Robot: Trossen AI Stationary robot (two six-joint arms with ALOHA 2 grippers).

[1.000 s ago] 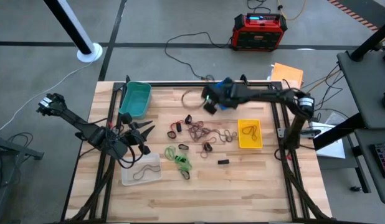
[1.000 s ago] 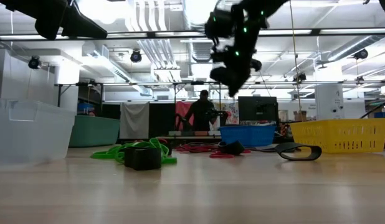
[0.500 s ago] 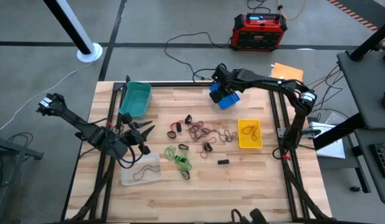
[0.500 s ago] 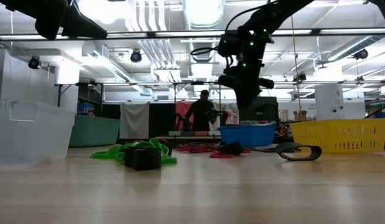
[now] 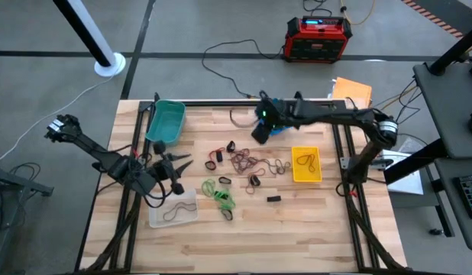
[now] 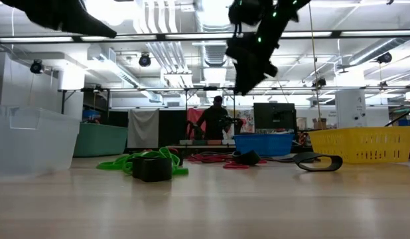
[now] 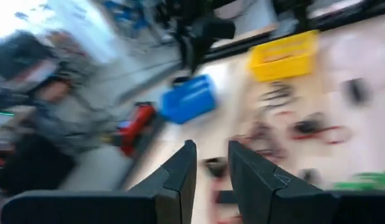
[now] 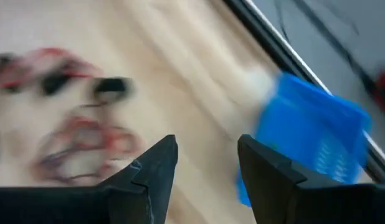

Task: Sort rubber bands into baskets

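Right gripper point(image 5: 260, 134) is up off the wooden table point(image 5: 312, 221), at the far edge beside the small blue rectangular plastic basket point(image 5: 278, 126). Its wrist view shows the two dark fingers point(image 8: 152, 171) parted with bare wood between them, nothing held. The blue basket point(image 8: 311, 143) sits just past them, and blurred red and dark rubber bands point(image 8: 74, 140) lie on the wood nearby.

Left gripper point(image 5: 177, 164) hovers over the table's left side, between the teal-green plastic basket point(image 5: 166, 121) and the clear translucent plastic basket point(image 5: 173, 208). Left wrist view: fingers point(image 7: 180, 177) narrowly apart, gap looks empty. View is heavily blurred, so I cannot tell more than that.

Rubber bands:
- Main loose pile of red/brown loops point(image 5: 251, 163) is mid-table, between the blue basket and the yellow plastic basket point(image 5: 306, 165).
- Bright green loops point(image 5: 219, 195) lie nearer the front, just right of the clear basket.
- One dark band point(image 5: 175, 212) lies inside the clear basket.
- An orange band point(image 5: 305, 161) lies inside the yellow basket.
- Teal basket contents not discernible.

Small black rectangular block point(image 5: 274, 198) sits on the wood alone, in front of the pile. Low view shows a different black item up against the green loops point(image 6: 125, 162), and a person point(image 6: 215, 119) standing in the room behind.
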